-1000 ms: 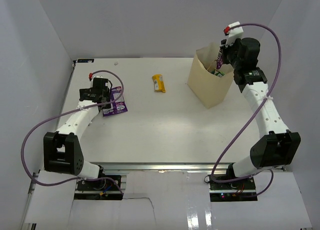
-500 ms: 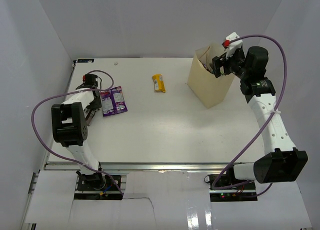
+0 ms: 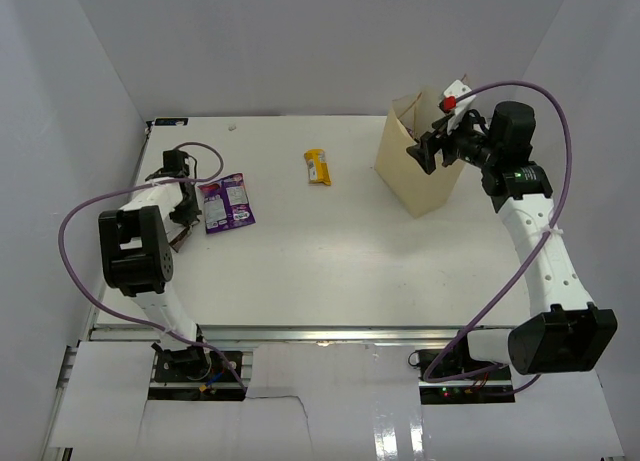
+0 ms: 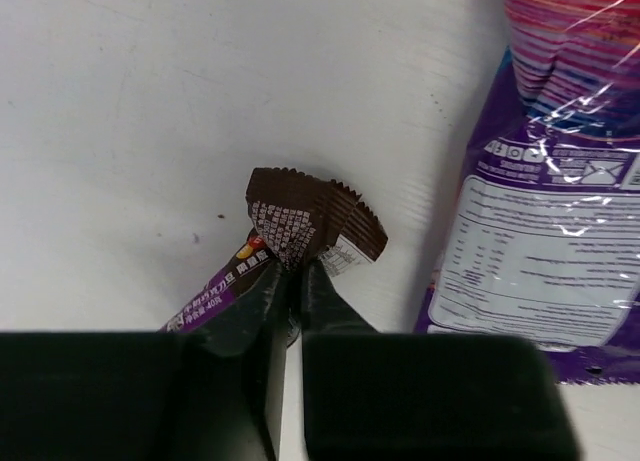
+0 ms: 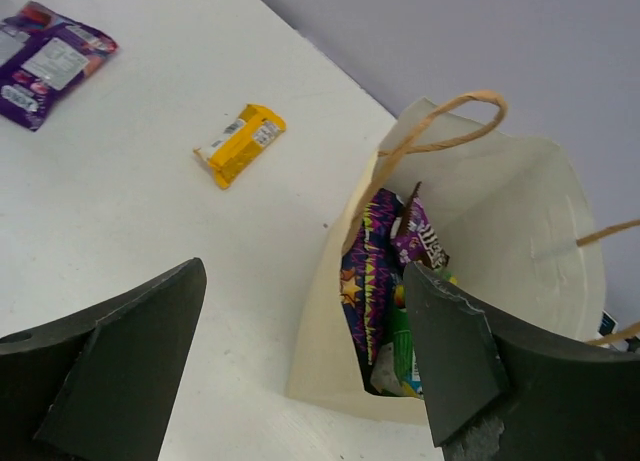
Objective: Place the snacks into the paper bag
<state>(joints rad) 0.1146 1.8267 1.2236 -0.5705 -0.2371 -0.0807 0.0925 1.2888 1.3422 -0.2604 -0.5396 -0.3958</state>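
Paper bag (image 3: 405,176) stands upright on the worktop (image 3: 330,261). Right gripper (image 3: 432,151) hovers over the bag's mouth, jaws spread, holding nothing. Inside the bag: chip bag (image 5: 368,271), purple candy pack (image 5: 420,239), green pack (image 5: 405,346). Yellow bar (image 3: 318,167) lies just left of the bag, large purple pack (image 3: 227,202) farther left. Left gripper (image 4: 295,276) is farthest left of the bag, jaws pinching a small purple-brown pack (image 4: 315,221).

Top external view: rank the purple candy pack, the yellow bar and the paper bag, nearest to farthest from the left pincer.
1. Purple candy pack, just right of the left pincer gripping a brown-purple packet.
2. Yellow bar, mid-table, toward the back.
3. Paper bag, far right.
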